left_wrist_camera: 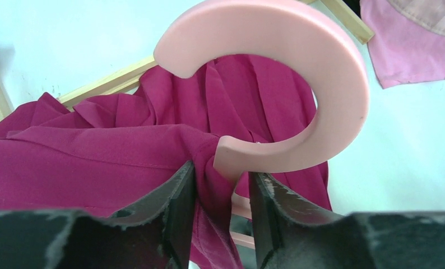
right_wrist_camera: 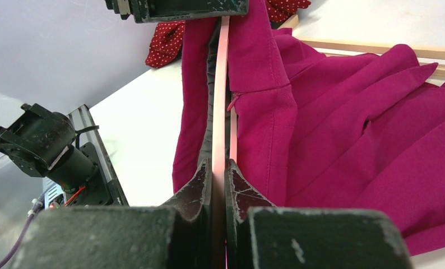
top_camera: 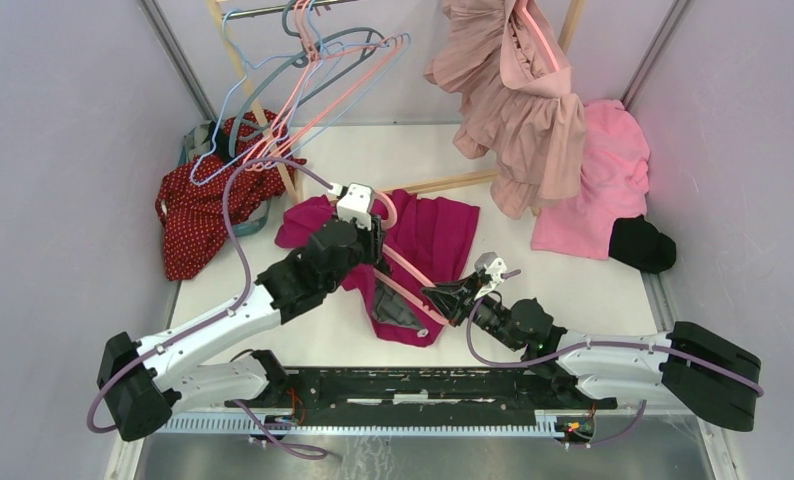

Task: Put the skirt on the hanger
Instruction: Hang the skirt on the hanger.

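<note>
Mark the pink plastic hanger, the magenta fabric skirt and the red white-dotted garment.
pink plastic hanger (left_wrist_camera: 343, 84): left wrist view, on the curved hook.
magenta fabric skirt (top_camera: 443, 232): top external view, on the panel right of the hanger.
red white-dotted garment (top_camera: 188, 230): top external view, on its middle.

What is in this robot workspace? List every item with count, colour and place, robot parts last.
skirt: one, magenta, mid-table
hanger: one, pink, in the skirt
spare hangers: several, pink, blue, grey, rack, far left
spotted garment: one, red, left edge
ruffled dress: one, dusty pink, hanging far right
pink garment: one, bright pink, right
black item: one, beside pink garment
rack: one, pale wood, far end
table: one, white
left gripper: one, black, astride hanger neck, grip unclear
right gripper: one, black, shut on hanger
</note>
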Action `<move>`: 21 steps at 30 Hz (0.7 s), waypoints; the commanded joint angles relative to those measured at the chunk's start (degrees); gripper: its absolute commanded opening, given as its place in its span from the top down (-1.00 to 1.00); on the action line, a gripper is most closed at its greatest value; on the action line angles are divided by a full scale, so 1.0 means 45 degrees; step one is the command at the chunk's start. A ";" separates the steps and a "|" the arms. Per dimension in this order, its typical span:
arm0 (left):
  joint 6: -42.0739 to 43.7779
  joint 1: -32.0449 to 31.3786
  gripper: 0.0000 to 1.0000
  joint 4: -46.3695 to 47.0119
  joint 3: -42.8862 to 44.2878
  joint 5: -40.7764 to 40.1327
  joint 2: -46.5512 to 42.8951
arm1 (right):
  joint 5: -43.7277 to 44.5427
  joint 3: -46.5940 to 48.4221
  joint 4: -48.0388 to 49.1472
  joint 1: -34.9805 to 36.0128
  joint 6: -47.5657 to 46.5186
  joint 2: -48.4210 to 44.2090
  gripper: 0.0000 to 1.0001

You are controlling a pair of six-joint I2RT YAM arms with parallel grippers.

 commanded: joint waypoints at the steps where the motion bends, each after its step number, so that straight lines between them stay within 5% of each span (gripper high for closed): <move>1: 0.0357 -0.0046 0.21 0.1474 -0.0184 0.1230 0.0265 | -0.1154 0.0495 0.2089 0.0104 0.0316 -0.0033 0.97; 8: 0.0205 -0.0048 0.91 0.1319 -0.0192 0.1445 0.0415 | -0.1308 0.0625 0.1883 0.0119 0.0442 0.0019 0.97; 12: 0.0129 -0.0050 0.93 0.0782 0.0001 0.1089 0.0257 | -0.1403 0.1017 0.0556 0.0108 0.0504 -0.0112 0.96; 21: -0.0159 -0.0115 0.93 0.0437 -0.0846 -0.0213 -0.0988 | -0.1363 0.1779 -0.3941 0.0102 0.0658 -0.1435 0.38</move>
